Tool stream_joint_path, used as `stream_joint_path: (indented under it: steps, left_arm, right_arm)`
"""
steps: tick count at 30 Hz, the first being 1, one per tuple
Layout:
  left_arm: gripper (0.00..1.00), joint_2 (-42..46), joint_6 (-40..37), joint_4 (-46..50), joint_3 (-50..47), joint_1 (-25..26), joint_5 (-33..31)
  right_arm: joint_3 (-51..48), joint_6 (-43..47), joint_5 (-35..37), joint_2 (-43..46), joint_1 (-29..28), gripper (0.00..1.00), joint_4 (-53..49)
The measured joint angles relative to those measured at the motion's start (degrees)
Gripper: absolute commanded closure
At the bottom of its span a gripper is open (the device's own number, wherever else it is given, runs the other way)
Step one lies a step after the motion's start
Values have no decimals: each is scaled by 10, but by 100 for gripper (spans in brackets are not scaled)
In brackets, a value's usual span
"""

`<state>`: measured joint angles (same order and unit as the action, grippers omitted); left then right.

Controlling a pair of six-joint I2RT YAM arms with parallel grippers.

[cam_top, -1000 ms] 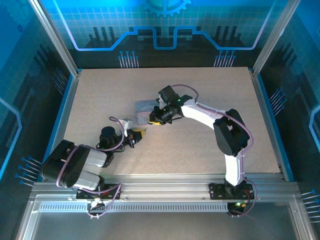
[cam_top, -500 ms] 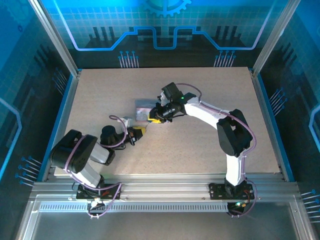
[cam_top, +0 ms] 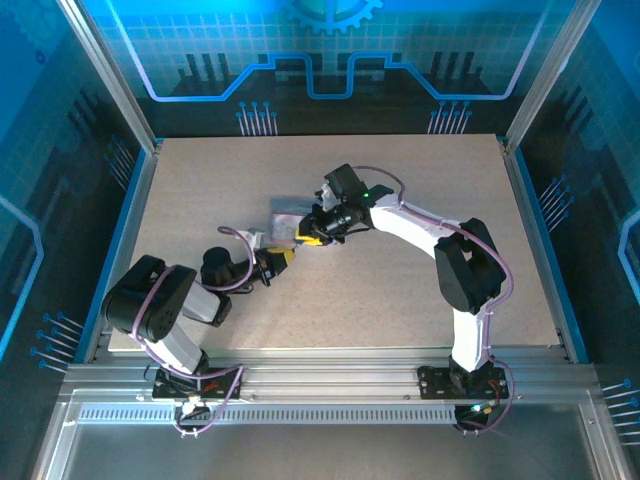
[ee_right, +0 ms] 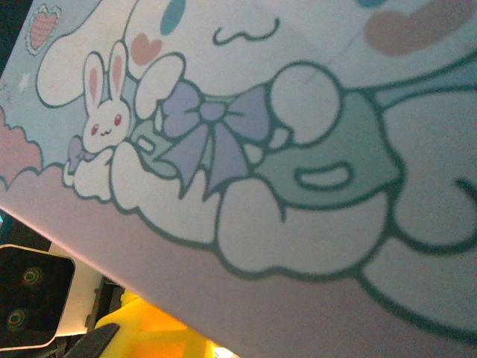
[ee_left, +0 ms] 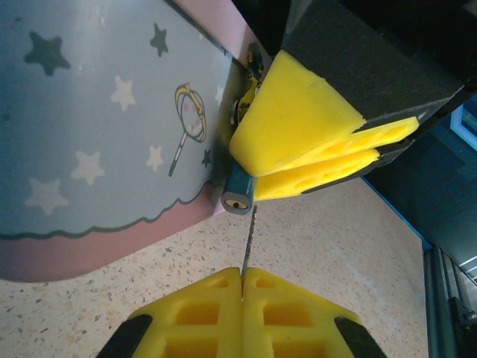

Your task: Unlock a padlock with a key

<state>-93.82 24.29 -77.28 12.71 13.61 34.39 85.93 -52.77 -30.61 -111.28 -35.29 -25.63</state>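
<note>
**A:** While the left gripper pinches the key in its closed yellow fingers, where is the padlock?

**B:** Right against the pink edge of the tin. Its keyhole end faces the key.

**A:** And the key?

**B:** Just off that same tin edge. The blade points at the keyhole, and its tip is barely short of it.

**A:** The right gripper?

**B:** Beside the tin, fingers squeezed nearly together on the padlock, whose body pokes out at their tip.
</note>
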Motion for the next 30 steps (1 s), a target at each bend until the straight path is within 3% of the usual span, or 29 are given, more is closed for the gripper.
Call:
stream_joint_path:
  steps: [30]
  left_arm:
    - [100,-23,27,-11,8,-17,12]
  right_arm:
    - [0,-2,-8,10,5,100,4]
